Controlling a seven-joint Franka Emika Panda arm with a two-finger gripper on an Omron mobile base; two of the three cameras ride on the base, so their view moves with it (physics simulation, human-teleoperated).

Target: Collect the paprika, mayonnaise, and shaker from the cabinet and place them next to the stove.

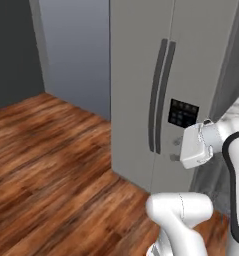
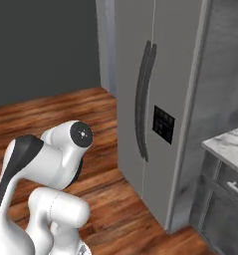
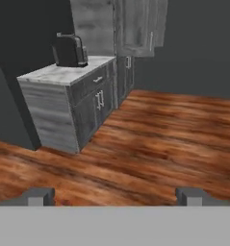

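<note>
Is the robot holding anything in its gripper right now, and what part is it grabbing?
Nothing is held. In the hand view the gripper is open, its two fingertips far apart with only the wooden floor between them.

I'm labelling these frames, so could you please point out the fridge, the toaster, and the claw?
fridge (image 1: pixel 141 75): left base view, on the left door panel.
toaster (image 3: pixel 68 50): hand view, on its dark side.
claw (image 3: pixel 115 197): hand view, midway between its two open fingertips.
</note>
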